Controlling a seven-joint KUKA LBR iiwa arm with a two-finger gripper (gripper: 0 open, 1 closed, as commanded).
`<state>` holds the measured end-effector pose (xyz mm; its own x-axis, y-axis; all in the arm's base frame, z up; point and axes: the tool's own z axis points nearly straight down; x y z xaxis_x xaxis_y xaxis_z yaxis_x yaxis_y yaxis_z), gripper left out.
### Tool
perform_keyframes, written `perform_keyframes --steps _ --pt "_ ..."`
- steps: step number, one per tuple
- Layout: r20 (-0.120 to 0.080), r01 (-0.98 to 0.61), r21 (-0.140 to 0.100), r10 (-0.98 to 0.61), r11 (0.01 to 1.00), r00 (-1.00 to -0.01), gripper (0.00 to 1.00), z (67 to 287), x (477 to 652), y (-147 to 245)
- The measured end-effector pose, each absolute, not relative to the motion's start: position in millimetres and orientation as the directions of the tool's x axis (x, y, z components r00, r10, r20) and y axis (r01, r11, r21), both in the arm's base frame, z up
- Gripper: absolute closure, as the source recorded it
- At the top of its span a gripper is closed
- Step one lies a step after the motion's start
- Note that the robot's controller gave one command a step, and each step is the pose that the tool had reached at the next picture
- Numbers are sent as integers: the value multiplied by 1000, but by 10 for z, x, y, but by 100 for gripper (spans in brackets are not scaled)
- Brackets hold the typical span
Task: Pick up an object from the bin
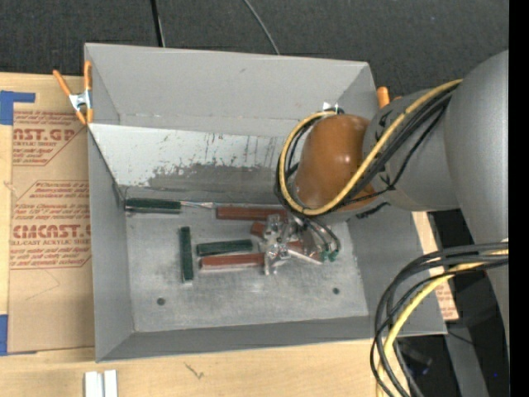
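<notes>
A red-brown stick [230, 260] lies just left of my claw [277, 253], its near end touching it; how far open, I cannot tell.

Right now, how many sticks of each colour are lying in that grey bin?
Dark green sticks: 3
Reddish-brown sticks: 3
Total: 6, counting what shows; the gripper may hide more.

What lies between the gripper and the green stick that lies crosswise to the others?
Two sticks side by side, in the camera view: a dark green stick and a red-brown stick.
</notes>
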<state>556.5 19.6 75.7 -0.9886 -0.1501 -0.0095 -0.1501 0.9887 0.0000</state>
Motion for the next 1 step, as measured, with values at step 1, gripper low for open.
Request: perform_keyframes --steps 1 --pt "-3 -157 0 -157 988 -988 100 2110 5545 32"
